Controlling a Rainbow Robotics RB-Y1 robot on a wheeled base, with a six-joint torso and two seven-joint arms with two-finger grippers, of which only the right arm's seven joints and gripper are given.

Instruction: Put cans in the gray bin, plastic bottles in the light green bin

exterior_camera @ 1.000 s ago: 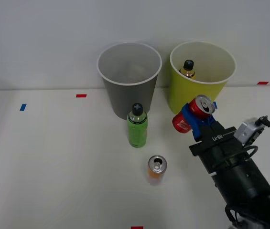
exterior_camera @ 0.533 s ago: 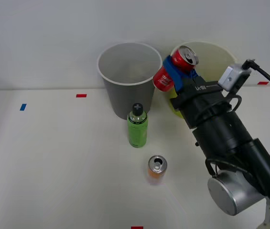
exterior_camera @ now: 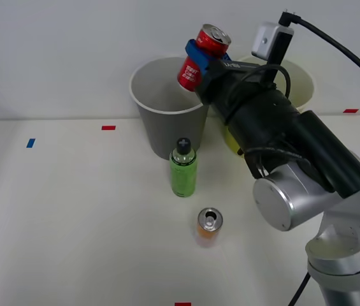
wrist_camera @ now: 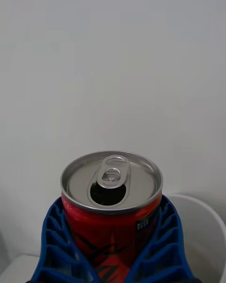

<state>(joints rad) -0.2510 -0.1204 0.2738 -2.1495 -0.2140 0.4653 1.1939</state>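
My right gripper is shut on the red can, holding it tilted in the air over the right rim of the gray bin. In the wrist view the red can sits between the blue ribbed fingers, its opened silver top facing the camera. The orange can stands on the table in front. A green plastic bottle with a black cap stands just before the gray bin. The light green bin is at the back right, largely hidden behind my arm.
Red tape marks and a blue one lie on the white table. A plain wall stands close behind both bins. My arm stretches across the table's right side.
My gripper has lifted the red can from low in front of the light green bin, up and leftward, to above the gray bin's right rim.
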